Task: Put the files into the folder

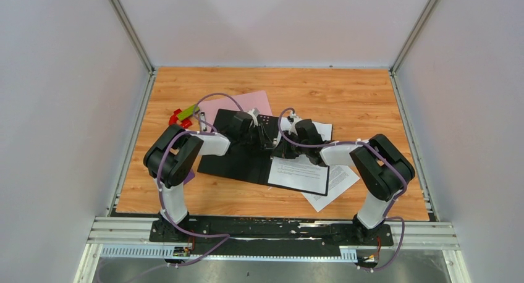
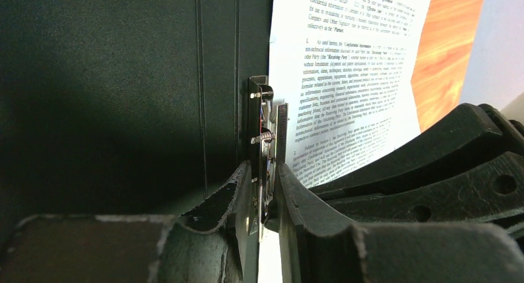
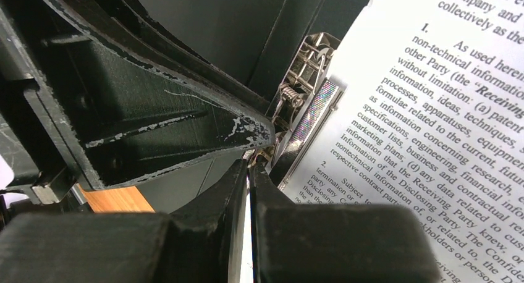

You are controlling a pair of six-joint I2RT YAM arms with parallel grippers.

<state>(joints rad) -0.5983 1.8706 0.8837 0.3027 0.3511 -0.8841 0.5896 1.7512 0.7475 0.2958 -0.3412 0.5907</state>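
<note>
The left gripper [image 2: 267, 190] sits closest, its fingers clamped on either side of the spring clamp [image 2: 262, 119]. The right gripper [image 3: 248, 172] shows only a slit between its fingers, tips at the clamp's foot; whether they pinch anything is unclear. The wooden table [image 1: 346, 91] has bare room toward its far and right edges. The open black folder [image 1: 238, 162] lies mid-table. One printed sheet [image 1: 300, 173] rests on the folder's right panel, edge against the clamp. A second sheet [image 1: 337, 187] juts from under the folder's near-right corner. A pink sheet [image 1: 244, 104] pokes out behind.
</note>
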